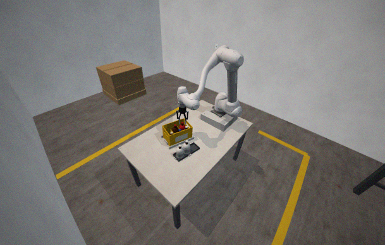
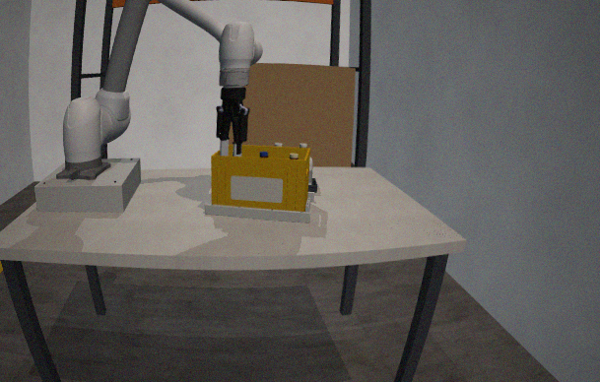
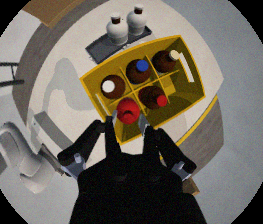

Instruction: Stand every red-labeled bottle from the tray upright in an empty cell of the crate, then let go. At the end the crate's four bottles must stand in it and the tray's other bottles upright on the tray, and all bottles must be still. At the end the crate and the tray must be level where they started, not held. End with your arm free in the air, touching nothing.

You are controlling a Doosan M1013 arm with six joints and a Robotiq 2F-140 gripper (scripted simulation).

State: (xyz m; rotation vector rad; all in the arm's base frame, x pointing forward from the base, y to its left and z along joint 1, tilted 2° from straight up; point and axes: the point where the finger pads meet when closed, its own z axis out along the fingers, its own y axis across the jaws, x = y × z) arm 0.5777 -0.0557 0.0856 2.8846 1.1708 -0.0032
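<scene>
The gripper [image 1: 182, 122] [image 2: 231, 149] [image 3: 128, 117] points down into the crate [image 1: 169, 139] [image 2: 256, 166] [image 3: 188, 108], its fingers apart, one on either side of the red bottle [image 1: 182, 127] [image 3: 128, 110], not clamped on it. Any light touch is too small to tell.

In the wrist view, the red bottle is in the near row's left cell. Right of it is a dark bottle with a red cap [image 3: 161, 101]; the cell at the right end is empty. The far row holds, left to right, bottles with a white cap [image 3: 108, 86], a blue cap [image 2: 264, 155] [image 3: 142, 65] and a cream cap [image 2: 294, 156] [image 3: 174, 55].

The crate sits level on the bench [image 1: 164, 175] [image 2: 158, 241] [image 3: 52, 67], within a pale frame [image 2: 256, 212]. Beyond its far side, the tray [image 1: 196, 147] [image 3: 102, 54] carries two white bottles, both upright and side by side.
</scene>
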